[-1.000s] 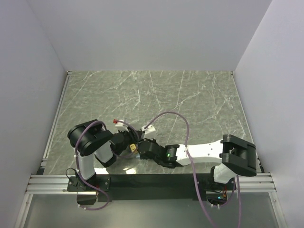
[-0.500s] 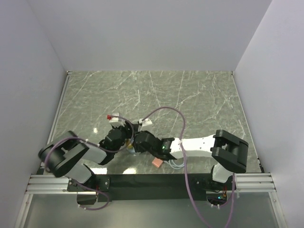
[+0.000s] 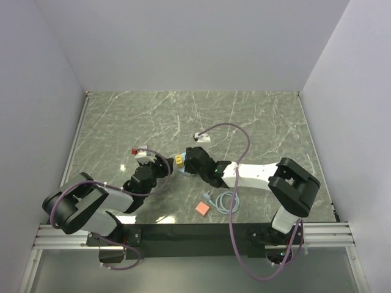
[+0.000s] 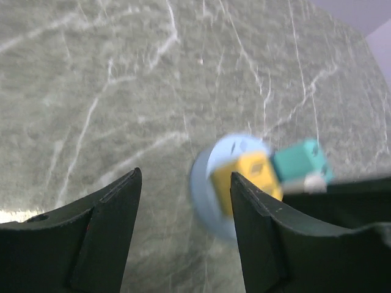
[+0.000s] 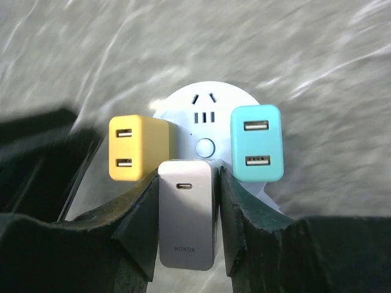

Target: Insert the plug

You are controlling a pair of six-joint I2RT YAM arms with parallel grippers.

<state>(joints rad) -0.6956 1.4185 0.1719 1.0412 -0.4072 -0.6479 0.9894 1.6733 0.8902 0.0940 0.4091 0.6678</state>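
Nearest the bases in top view: pink block [image 3: 202, 208] + loose cable coil [image 3: 227, 201], at ~5 o'clock of the hub and well apart from it. Risk: R forearm runs near them, so a low sweep could snag the coil.

L gripper [image 4: 183, 180]: jaws wide apart, nothing between them. It sits at ~8 o'clock of the hub, so nothing braces the hub.

R gripper [image 5: 186, 177]: clamped tight on white plug [image 5: 186, 223], at the 6 o'clock edge of the round socket hub [image 5: 204, 91]. Can't tell if the pins are fully seated.

Risks:
- Hub unheld, so a push prob slides or tips it instead of seating the plug.
- Yellow adapter [image 5: 137, 149] at 10 o'clock and teal adapter [image 5: 256, 143] at 2 o'clock are tight to the plug, so any skew jams the fingers on them.
- Retracting w/o opening could drag the hub along.

Far table [image 3: 244, 122]: no hazards seen.
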